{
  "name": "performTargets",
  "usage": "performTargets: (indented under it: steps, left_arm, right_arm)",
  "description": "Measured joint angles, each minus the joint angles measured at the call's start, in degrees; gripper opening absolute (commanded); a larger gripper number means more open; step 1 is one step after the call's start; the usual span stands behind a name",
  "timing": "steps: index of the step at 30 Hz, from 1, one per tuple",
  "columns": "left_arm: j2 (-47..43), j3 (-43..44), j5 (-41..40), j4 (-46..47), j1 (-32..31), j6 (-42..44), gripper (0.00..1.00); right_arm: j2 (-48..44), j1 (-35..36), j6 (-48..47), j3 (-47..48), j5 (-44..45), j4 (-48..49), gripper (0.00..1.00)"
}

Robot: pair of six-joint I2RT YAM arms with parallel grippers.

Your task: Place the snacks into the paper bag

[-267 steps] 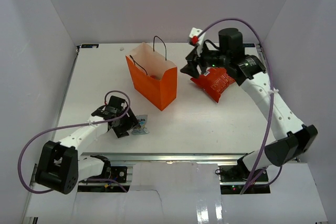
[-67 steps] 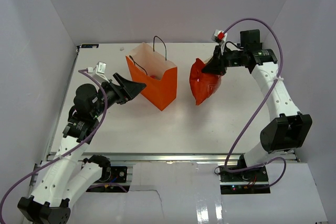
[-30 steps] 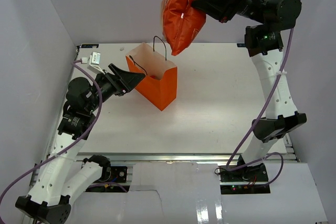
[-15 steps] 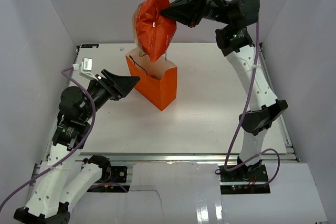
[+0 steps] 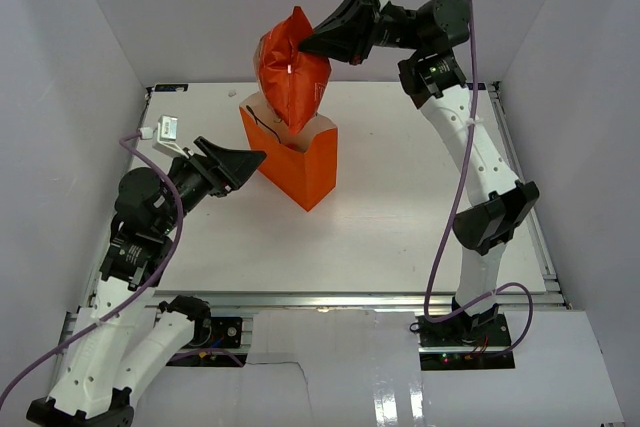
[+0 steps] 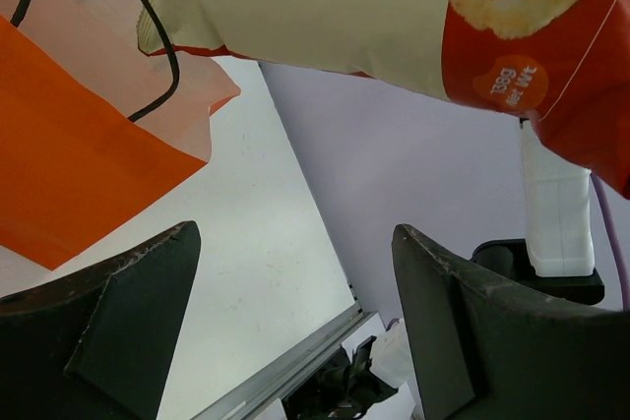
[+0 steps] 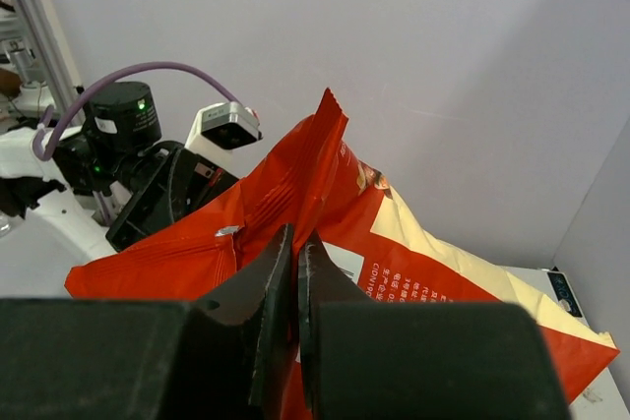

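Bright, even light from above. Soft shadows under my arms on table (image 5: 400,207); glare on near rail (image 5: 320,302). My left fingers (image 6: 128,331) soft-focus close to lens.

Top external: mounted high behind arm bases, tilted down over table (image 5: 400,217); whole workspace covered from far.
Left wrist: raised beside paper bag (image 6: 69,145), aimed roughly level past left gripper (image 6: 295,231); chip bag (image 6: 394,7) seen close from below.
Right wrist: sighted along right gripper (image 7: 296,243); chip bag at very close range, left arm (image 7: 148,194) beyond.
Chip bag shared by all three views; paper bag by top and left wrist.
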Motion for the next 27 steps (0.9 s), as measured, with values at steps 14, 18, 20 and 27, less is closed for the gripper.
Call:
performTargets:
  steps: [14,18,20,27]
  left_arm:
    - [-0.17,-1.49,0.0,-0.52,0.0,0.2,0.9]
    - [-0.35,-1.88,0.0,-0.68,0.0,0.2,0.9]
    - [-0.44,-1.88,0.0,-0.79,0.0,0.2,0.9]
    - [-0.7,-1.88,-0.07,-0.79,0.0,0.22,0.91]
  right_arm:
    - [0.0,0.61,-12.87,-6.12,-9.38,-7.85,0.08]
    - [0.0,0.61,-15.72,-7.02,-10.03,-10.29,0.08]
    - [0.0,0.61,-16.96,-7.37,-10.1,-11.21,0.08]
    - [0.0,0.61,-21.57,-8.9,-9.68,-15.34,0.13]
